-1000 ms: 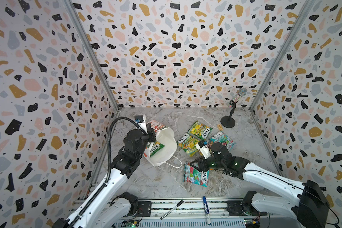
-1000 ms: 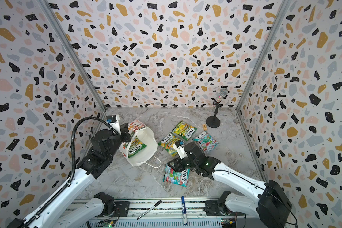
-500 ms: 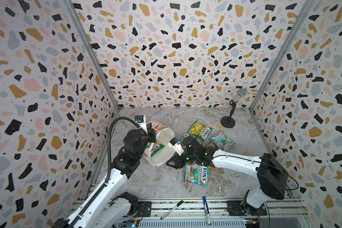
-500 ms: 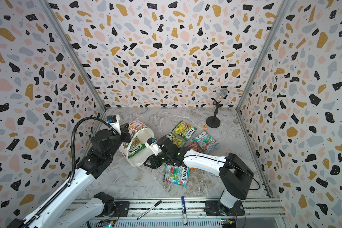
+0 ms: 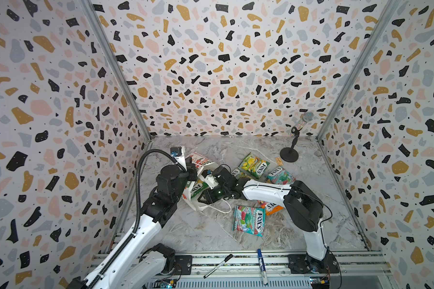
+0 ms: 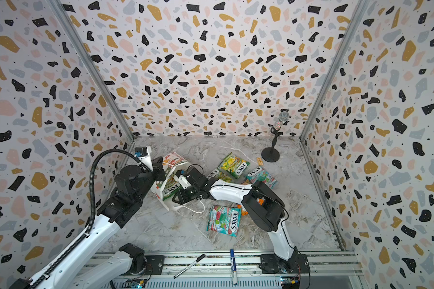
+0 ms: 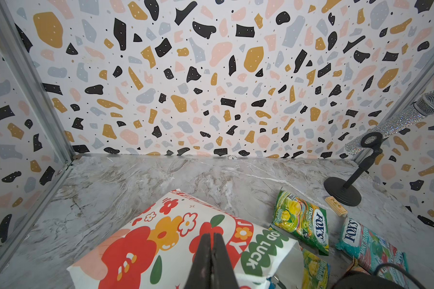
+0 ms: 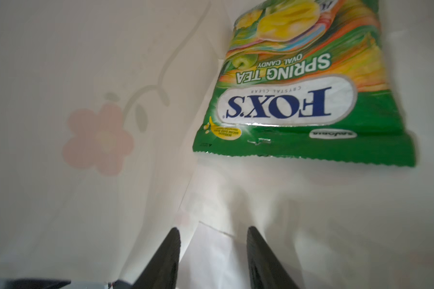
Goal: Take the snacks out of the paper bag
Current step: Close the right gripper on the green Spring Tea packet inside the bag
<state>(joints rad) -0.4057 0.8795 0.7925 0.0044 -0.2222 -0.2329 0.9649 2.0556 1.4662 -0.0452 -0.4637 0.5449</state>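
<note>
The right gripper's (image 8: 213,228) two black fingers (image 8: 166,255) stand partly apart with only bare white paper between them; they grasp nothing. They sit inside the white paper gift bag (image 8: 85,62), where a pink flower on a green stem shows through the wall. Deeper in the bag, clear of the fingertips, lies a glossy green-yellow candy packet (image 8: 298,100) with a white FOX'S label.

The left gripper (image 7: 212,235) has its fingers (image 7: 201,260) pressed flat together, held above the bag. Beyond them is the bag's printed side, with red and orange flowers.

In both top views the bag (image 5: 201,160) lies tipped on a grey marbled table (image 5: 211,237). Its mouth faces the white right arm (image 5: 263,192), which reaches across the middle into it. A white cord handle (image 5: 223,207) trails from the bag toward the robot's base.

Five more packets lie outside, all on the bag's mouth side. A second green-yellow packet (image 5: 236,172) is nearest, partly under the arm. A third green-yellow packet (image 5: 254,165) and a teal packet (image 5: 281,176) lie farther out. A second teal packet (image 5: 248,220) and an orange-pink packet (image 5: 271,207) lie toward the base. A glittery microphone on a black stand (image 5: 289,157) stands well beyond them.
</note>
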